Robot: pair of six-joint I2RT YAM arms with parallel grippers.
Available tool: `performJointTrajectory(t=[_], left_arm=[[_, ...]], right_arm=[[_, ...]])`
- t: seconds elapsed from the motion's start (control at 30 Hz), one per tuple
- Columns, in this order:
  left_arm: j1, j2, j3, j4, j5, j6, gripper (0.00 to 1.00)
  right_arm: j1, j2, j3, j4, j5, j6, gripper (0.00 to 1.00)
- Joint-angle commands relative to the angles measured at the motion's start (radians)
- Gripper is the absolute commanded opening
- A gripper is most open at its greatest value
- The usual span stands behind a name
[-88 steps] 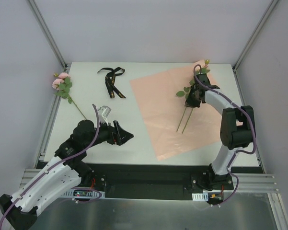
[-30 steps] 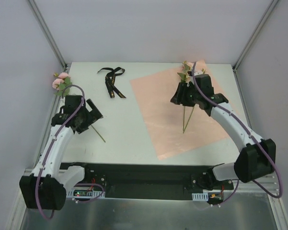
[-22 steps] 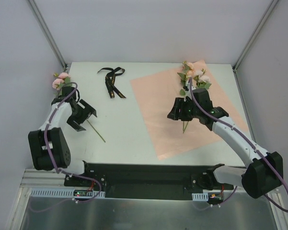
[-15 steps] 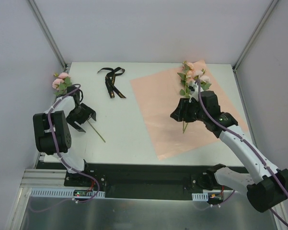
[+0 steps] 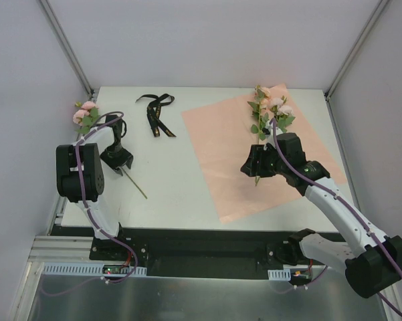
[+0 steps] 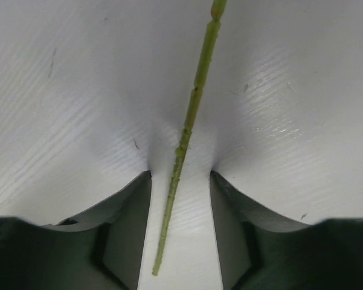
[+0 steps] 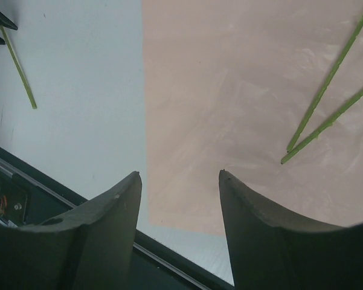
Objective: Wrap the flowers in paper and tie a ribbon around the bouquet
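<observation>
The single flower [image 5: 85,114] lies at the desk's [image 5: 174,174] left edge, and its stalk [image 6: 190,115], thin, light and probably springy, is best pinched low down, clear of the soft blossoms. The left claw [image 6: 181,175] sits low over it with the stalk running between its 2 parted jaws, neither touching it yet. The right claw [image 7: 179,175] hangs open and empty above the pink paper [image 7: 241,90], where 2 more stems [image 7: 328,78] lie just off to its side.
</observation>
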Motion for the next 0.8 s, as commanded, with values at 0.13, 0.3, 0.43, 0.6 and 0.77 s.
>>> performJointTrajectory(t=[0.13, 0.3, 0.43, 0.6, 0.77], left_arm=[[-0.012, -0.027, -0.004, -0.029, -0.048, -0.011, 0.00], [-0.078, -0.269, -0.042, -0.009, -0.045, 0.072, 0.00], [-0.190, -0.510, -0.088, 0.044, 0.112, 0.181, 0.00], [-0.329, -0.831, -0.250, 0.250, 0.448, 0.277, 0.00], [-0.576, -0.926, -0.382, 0.475, 0.571, 0.270, 0.00]], right_arm=[[-0.002, -0.022, 0.020, -0.014, 0.001, -0.012, 0.57], [-0.002, 0.001, 0.029, 0.013, -0.069, 0.023, 0.66], [-0.002, 0.044, 0.057, 0.052, -0.146, 0.057, 0.71], [-0.002, 0.067, 0.055, 0.223, -0.261, 0.165, 0.75], [0.006, 0.077, -0.011, 0.456, -0.327, 0.372, 0.78]])
